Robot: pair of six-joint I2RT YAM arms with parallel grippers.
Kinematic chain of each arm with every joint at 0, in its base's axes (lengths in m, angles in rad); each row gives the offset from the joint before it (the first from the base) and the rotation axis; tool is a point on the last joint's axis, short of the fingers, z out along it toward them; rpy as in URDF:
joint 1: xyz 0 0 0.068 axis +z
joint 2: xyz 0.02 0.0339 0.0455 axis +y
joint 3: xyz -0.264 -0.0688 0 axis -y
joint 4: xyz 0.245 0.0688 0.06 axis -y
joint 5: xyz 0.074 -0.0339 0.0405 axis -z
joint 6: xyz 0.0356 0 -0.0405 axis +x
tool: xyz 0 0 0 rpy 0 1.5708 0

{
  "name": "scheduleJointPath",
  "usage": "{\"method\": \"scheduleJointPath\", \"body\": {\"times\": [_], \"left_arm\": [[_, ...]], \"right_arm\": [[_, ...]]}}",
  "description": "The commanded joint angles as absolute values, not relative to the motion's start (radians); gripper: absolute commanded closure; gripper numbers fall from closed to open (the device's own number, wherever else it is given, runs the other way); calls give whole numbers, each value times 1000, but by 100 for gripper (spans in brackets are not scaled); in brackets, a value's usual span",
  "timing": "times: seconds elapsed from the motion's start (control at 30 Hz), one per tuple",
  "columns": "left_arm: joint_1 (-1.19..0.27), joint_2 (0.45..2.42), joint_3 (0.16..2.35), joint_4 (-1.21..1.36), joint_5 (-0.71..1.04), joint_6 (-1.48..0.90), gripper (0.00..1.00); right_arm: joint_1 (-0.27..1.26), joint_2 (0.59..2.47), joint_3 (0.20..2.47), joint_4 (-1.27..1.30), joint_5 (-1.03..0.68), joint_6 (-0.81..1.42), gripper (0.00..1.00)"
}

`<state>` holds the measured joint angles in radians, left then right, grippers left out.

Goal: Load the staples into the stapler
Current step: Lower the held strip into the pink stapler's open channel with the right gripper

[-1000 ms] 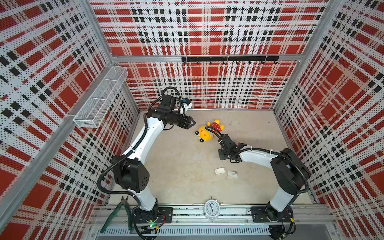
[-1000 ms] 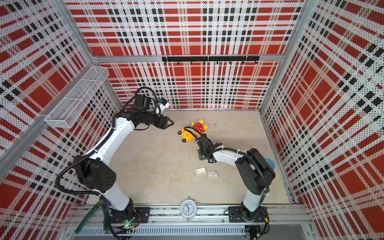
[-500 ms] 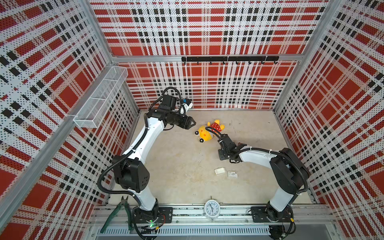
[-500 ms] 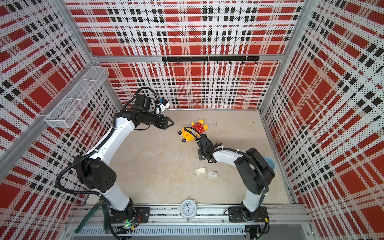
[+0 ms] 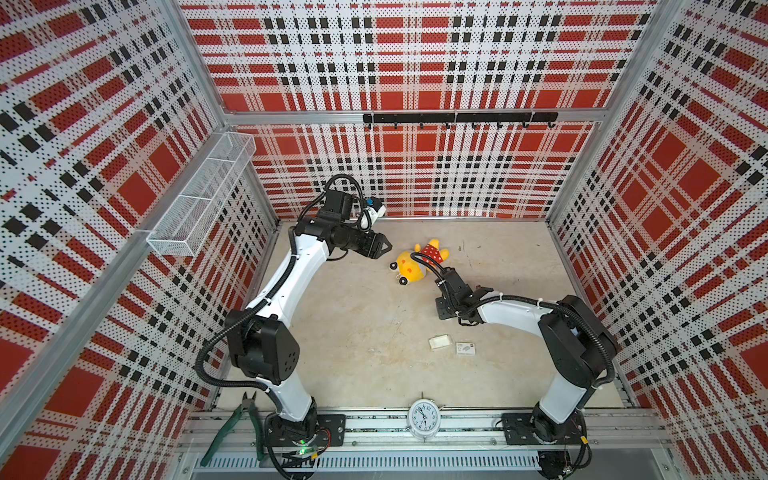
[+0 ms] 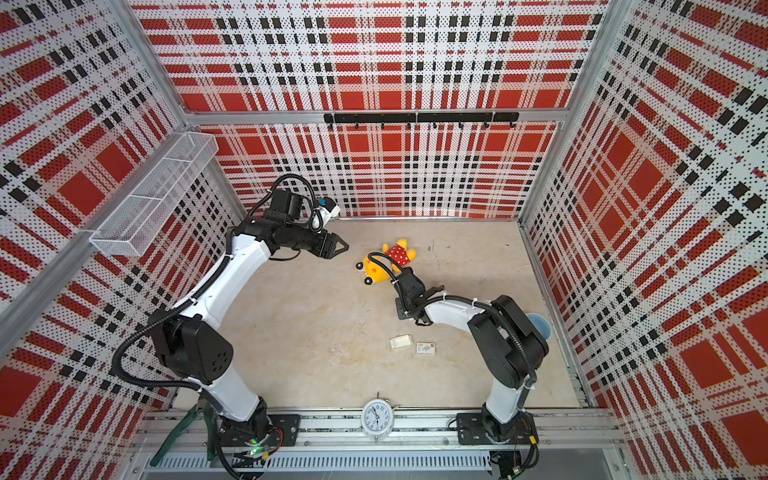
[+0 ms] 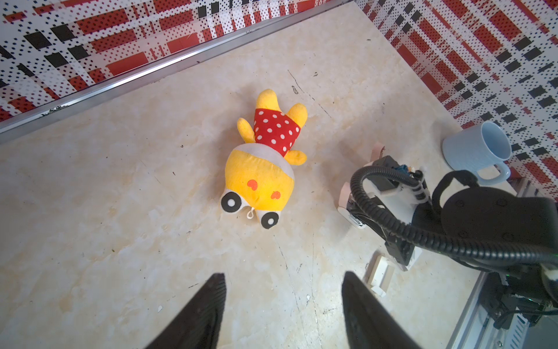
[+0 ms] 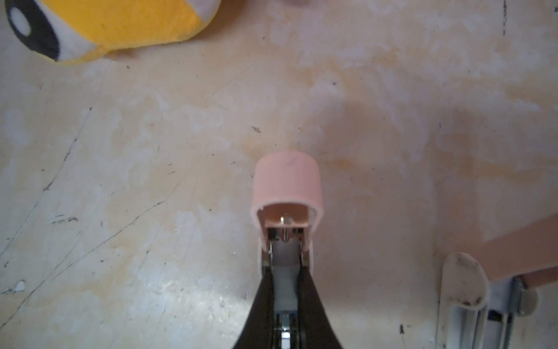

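My right pincer (image 8: 285,267) was pinched tight on the pink stapler (image 8: 287,181). In both top views they sat right of the middle, just below the yellow soft toy (image 5: 409,266). My left pincer (image 7: 283,302) had its fingers (image 7: 208,308) spread apart, gripping nothing, left of the toy. The small white box (image 5: 465,348) lay lower down. The printed staples box lay beside it.

Red, white and black plaid perforated walls (image 5: 415,62) enclosed a scuffed beige floor (image 5: 353,324), perhaps marbled laminate. A black hook rail (image 5: 459,118) ran at twelve o'clock, a white wire basket (image 5: 203,196) hung at ten, an aluminium rail (image 5: 374,424) at six.
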<state>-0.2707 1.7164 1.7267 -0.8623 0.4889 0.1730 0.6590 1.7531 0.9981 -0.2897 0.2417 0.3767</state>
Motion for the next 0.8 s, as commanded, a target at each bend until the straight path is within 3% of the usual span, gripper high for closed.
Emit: {"method": "scheduleJointPath", "body": {"times": [0.0,0.77], "left_arm": [[-276,1729,1731,-871,488,182,35],[-282,1732,1736,-870,488,181,36]], "right_arm": [[653,1787,973,-288,238,386,86],[652,1795,956,-290,234,416,84]]}}
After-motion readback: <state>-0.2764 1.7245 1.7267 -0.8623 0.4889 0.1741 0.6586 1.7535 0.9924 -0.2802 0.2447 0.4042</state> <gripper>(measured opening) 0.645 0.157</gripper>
